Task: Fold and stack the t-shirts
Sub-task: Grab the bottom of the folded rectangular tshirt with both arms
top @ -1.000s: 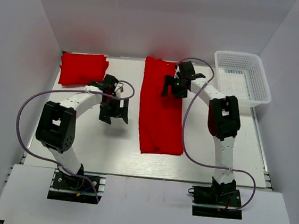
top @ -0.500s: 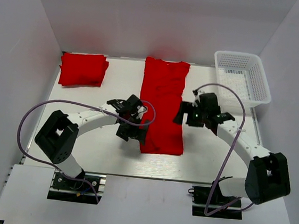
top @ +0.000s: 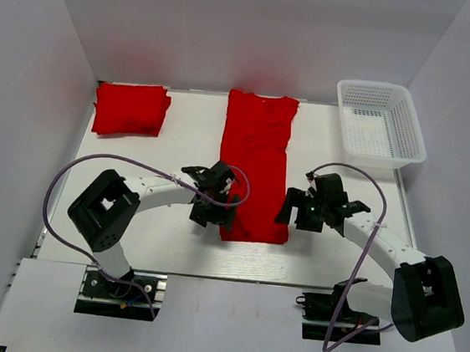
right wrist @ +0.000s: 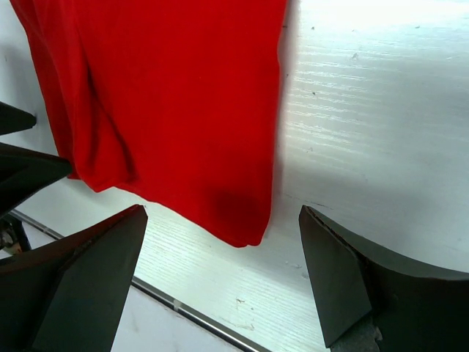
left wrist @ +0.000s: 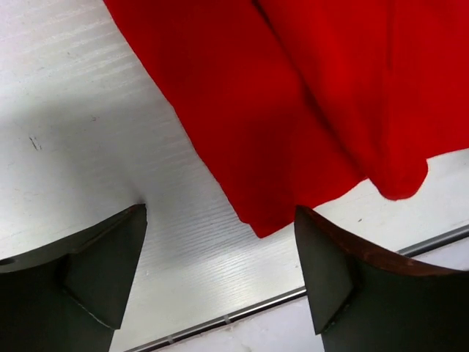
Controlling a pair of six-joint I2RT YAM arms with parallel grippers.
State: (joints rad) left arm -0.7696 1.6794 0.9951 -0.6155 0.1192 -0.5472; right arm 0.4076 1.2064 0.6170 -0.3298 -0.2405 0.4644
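Jaws apart (both), the left gripper [top: 217,214] and right gripper [top: 296,214] flank the long t-shirt's [top: 256,157] near corners; folded t-shirt [top: 130,109] far-left, basket [top: 380,159] far-right

Text, brands, numbers: none can be read in any view.
Long flat bright red cloth t-shirt [top: 255,165], between the left claw [top: 214,210] and the right claw [top: 292,211]: plain cloth, no lettering to read.
Folded red cloth t-shirt [top: 131,109], well beyond the left claw: plain too.
White plastic mesh basket [top: 381,124], beyond the right claw: no legible label.
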